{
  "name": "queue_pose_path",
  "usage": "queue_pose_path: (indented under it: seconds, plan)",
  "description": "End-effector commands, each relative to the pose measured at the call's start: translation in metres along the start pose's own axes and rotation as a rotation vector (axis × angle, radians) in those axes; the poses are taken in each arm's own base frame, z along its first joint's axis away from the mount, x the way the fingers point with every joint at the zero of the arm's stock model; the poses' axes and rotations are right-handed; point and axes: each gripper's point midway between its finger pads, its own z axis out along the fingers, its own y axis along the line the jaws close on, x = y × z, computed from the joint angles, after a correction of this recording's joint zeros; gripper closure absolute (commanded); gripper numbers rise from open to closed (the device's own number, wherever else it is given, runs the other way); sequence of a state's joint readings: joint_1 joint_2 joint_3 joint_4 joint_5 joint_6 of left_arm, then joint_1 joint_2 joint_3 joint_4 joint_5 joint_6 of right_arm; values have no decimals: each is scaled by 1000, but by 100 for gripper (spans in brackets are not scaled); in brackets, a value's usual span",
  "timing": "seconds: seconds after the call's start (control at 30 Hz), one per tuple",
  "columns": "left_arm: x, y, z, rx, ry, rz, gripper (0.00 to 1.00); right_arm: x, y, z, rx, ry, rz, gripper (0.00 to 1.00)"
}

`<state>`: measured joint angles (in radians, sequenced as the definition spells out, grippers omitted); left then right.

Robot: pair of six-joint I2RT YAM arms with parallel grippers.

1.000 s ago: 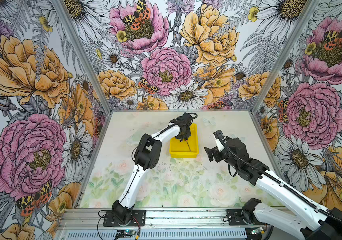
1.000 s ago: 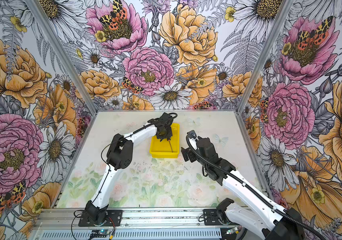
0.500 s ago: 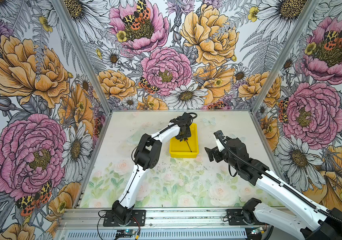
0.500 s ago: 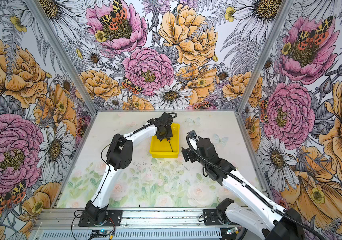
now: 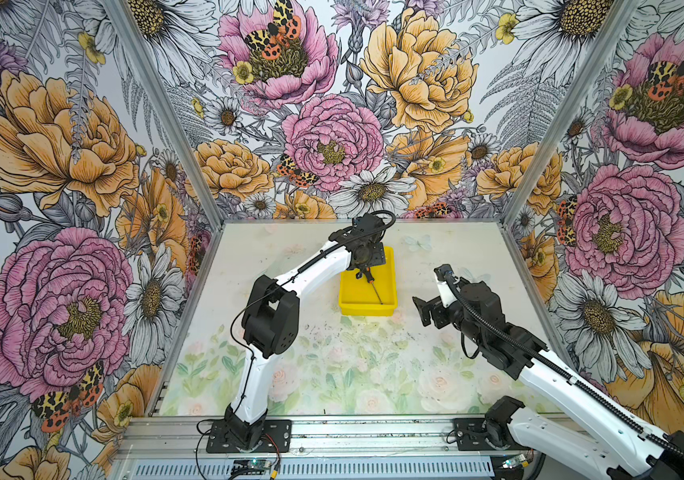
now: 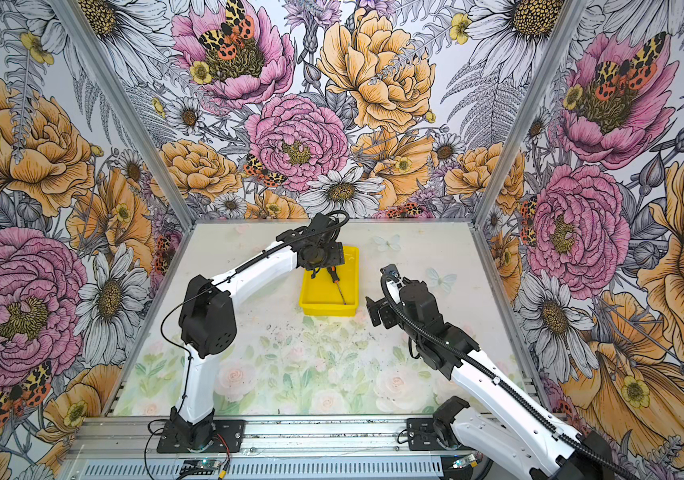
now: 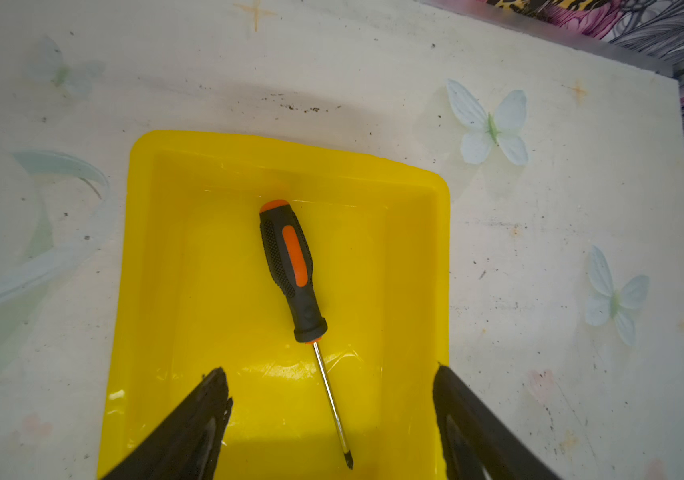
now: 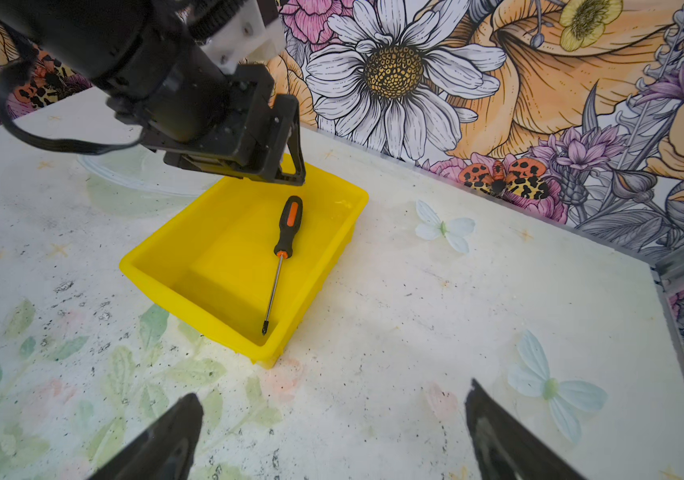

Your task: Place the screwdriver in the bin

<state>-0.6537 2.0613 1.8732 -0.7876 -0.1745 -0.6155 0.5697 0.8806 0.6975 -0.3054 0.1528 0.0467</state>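
The screwdriver [image 7: 290, 262], black-and-orange handle and thin shaft, lies loose on the floor of the yellow bin [image 7: 153, 266]. In both top views it [image 5: 374, 289] [image 6: 339, 286] rests in the bin [image 5: 367, 309] [image 6: 327, 309] at the table's back middle. My left gripper [image 7: 329, 370] hovers open above the bin's far end, its fingers wide apart and clear of the screwdriver; in a top view it [image 5: 365, 272] hangs over the handle. The right wrist view shows the screwdriver [image 8: 288, 224] with its tip near a bin corner [image 8: 190, 299]. My right gripper [image 8: 334, 392] [image 5: 423, 309] stands open and empty, right of the bin.
The flowered walls and metal corner posts [image 5: 539, 137] close in the table on three sides. The left arm's elbow [image 5: 271, 320] rises over the table's left middle. The arms' base rail [image 5: 332, 436] runs along the front edge.
My left gripper has opened and let go of the screwdriver, which now lies in the bin. The right arm has drawn back slightly.
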Motion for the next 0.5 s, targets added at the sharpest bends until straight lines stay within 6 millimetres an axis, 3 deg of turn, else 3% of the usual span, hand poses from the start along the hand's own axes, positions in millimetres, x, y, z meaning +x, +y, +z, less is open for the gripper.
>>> queue_pose_path:
  seconds: [0.0, 0.07, 0.17, 0.3, 0.47]
  plan:
    - [-2, 21, -30, -81, -60, 93, 17, -1, -4, -2, 13, -15, 50, 0]
    - [2, 35, -46, -111, -74, 131, 2, -3, -7, -5, 27, -28, 74, 1]
    - [9, 52, -63, -127, -76, 189, 1, -7, -15, -8, 67, -48, 112, 1]
    - [26, 64, -66, -112, -57, 275, 1, -5, -29, -7, 151, -45, 157, 0]
    - [23, 85, -89, -62, -170, 266, 1, 1, -43, 0, 235, -18, 210, 1]
